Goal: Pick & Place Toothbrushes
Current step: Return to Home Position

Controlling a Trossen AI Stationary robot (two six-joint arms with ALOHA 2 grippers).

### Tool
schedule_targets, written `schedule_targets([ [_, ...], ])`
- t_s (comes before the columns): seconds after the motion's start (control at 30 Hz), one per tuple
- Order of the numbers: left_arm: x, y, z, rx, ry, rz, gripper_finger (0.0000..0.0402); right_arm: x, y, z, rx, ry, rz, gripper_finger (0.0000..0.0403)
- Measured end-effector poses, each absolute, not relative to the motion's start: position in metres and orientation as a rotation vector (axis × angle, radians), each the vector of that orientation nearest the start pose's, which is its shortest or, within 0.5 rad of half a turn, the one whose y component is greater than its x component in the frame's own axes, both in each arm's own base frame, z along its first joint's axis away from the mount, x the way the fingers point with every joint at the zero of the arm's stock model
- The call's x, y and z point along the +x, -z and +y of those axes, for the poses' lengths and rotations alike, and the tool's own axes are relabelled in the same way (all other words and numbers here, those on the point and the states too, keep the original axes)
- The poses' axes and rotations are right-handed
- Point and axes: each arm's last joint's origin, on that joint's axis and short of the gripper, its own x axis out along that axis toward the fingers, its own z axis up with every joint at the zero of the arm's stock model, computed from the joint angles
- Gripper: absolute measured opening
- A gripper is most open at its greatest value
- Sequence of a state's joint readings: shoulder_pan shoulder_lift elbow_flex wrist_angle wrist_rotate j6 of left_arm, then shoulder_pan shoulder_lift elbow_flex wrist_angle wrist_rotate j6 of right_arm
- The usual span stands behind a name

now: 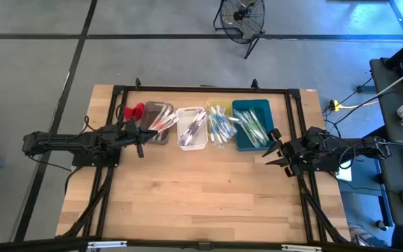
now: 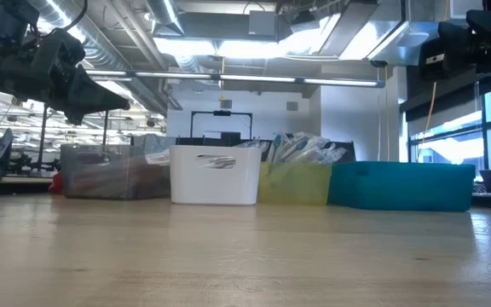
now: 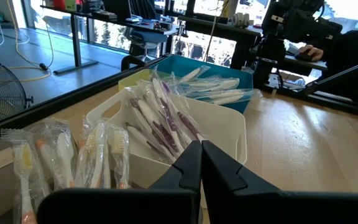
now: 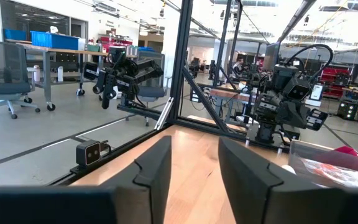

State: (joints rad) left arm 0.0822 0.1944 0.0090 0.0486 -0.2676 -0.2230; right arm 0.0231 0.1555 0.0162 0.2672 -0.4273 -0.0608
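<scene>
Spanning the whole view, the wooden table [image 1: 208,203] carries four bins [image 1: 192,110] in a row between the two pincers. The left gripper [image 3: 201,147], closed and empty, hovers beside the grey bin [image 1: 158,104]; the right gripper [image 4: 194,144], fingers apart, beside the teal bin [image 1: 251,103]. The toothbrushes [image 1: 219,126] fill these bins.

Closed left pincer [image 3: 201,149] over toothbrushes [image 3: 160,121]

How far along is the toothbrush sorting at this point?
Done: toothbrushes sit in the bins; none loose on the table. In hand: nothing; left gripper shut by the grey bin, right gripper open by the teal bin. Remaining: probably only returning home.
</scene>
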Motion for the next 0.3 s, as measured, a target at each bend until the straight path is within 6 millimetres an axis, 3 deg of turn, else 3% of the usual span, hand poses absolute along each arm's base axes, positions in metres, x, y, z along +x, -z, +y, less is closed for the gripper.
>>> schedule_targets([
  [0.3,0.1066,-0.1552,0.0165,-0.208,-0.363,0.098,0.0002,0.1032,-0.1818,0.0144,-0.086,-0.446,-0.14,0.0145],
])
